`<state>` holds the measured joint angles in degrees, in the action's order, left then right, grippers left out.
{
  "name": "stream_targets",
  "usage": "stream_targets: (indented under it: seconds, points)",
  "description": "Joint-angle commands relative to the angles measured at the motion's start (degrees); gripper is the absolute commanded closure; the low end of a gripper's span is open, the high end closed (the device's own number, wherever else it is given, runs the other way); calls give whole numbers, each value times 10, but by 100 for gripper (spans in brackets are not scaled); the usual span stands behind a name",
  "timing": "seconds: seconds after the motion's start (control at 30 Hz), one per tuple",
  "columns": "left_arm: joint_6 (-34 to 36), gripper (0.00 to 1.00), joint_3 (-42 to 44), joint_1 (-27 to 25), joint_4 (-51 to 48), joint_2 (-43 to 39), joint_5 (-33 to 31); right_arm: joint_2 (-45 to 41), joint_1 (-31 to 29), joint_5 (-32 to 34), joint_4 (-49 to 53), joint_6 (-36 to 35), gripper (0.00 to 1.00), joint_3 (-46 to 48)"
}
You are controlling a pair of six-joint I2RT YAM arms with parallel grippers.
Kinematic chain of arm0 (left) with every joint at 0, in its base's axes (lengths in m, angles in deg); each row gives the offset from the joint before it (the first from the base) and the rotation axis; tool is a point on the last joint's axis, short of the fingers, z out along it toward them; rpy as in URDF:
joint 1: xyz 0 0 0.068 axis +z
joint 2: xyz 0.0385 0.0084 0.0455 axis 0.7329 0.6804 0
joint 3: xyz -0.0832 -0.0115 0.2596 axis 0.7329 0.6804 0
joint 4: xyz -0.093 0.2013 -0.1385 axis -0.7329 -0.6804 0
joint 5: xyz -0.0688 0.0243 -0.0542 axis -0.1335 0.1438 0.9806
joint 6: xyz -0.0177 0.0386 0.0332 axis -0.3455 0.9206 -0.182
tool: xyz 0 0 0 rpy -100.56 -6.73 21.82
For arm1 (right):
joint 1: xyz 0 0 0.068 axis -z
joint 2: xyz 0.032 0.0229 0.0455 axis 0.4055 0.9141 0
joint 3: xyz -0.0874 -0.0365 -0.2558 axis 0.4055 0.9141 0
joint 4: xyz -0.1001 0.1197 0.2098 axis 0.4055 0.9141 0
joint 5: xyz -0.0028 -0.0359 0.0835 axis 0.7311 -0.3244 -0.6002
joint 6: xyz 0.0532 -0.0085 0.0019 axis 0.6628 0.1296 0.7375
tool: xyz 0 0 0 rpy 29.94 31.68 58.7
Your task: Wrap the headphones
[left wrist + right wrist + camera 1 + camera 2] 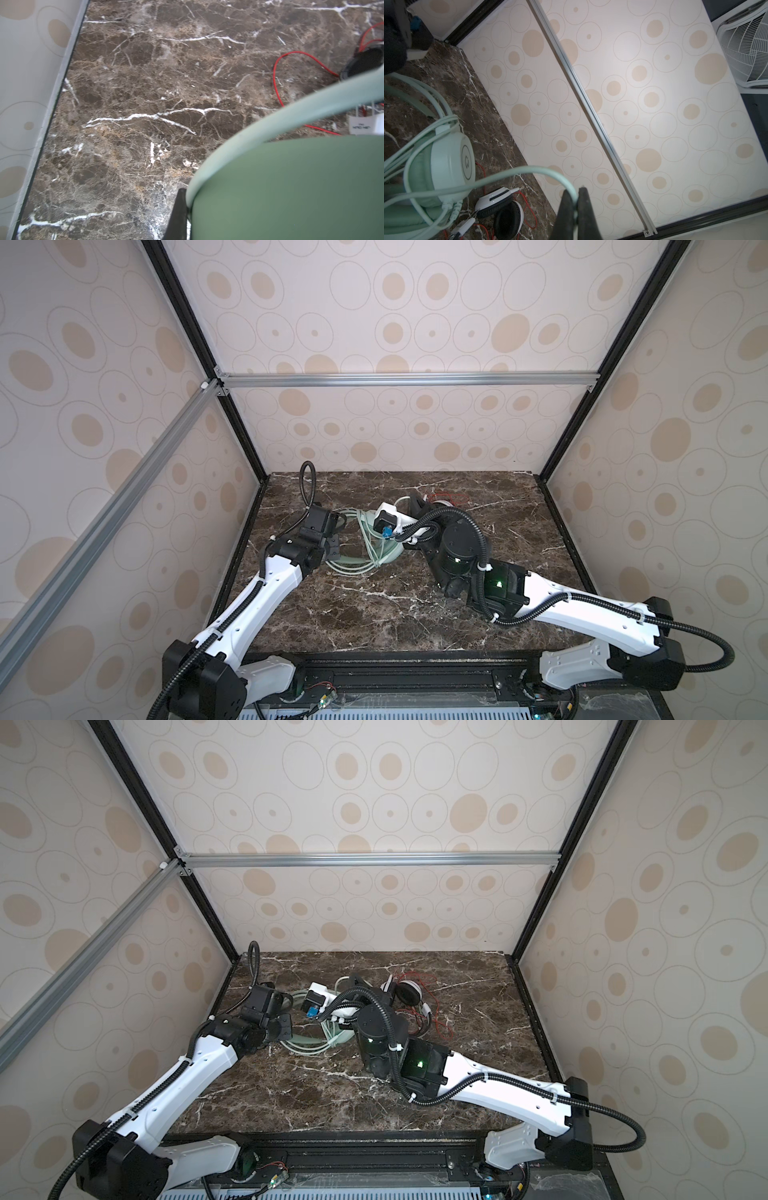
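The mint green headphones (pixel 376 549) are held up left of the table's middle, their pale green cable (pixel 309 1044) looped around them. My left gripper (pixel 191 199) is shut on them; one dark finger (pixel 178 216) presses the green headband, the other finger is hidden. My right gripper (pixel 576 192) is shut on the pale green cable (pixel 529 171), held above the mint earcup (pixel 450 158). The white-and-black headphones (pixel 405 992) lie behind, with thin red cable (pixel 440 1023) spread around them. In a top view the right arm hides most of them.
The brown marble table (pixel 374 614) is closed in by patterned walls on three sides; the left wall (pixel 27 104) runs close to my left gripper. A white fan grille (pixel 747 47) shows in the right wrist view.
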<state>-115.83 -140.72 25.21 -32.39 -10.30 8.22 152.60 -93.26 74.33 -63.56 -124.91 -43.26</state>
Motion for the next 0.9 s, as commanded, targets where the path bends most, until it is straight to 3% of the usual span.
stream_targets:
  seconds: [0.0, 0.17, 0.4, 0.63, 0.87]
  points:
    - [4, 100, 7, -19, 42, -18, 45, 4, 24, -53, 53, 62, 100, -27]
    - [10, 100, 24, -47, 56, -19, 82, 16, 71, -120, 100, 136, 100, -48]
    - [31, 100, 55, -84, 83, -37, 157, 20, 161, -277, 161, 238, 100, -69]
    - [30, 100, 52, -132, 84, -18, 162, 64, 208, -430, 210, 286, 100, -102]
    - [18, 100, 35, -151, 79, -7, 147, 113, 219, -451, 219, 328, 100, -137]
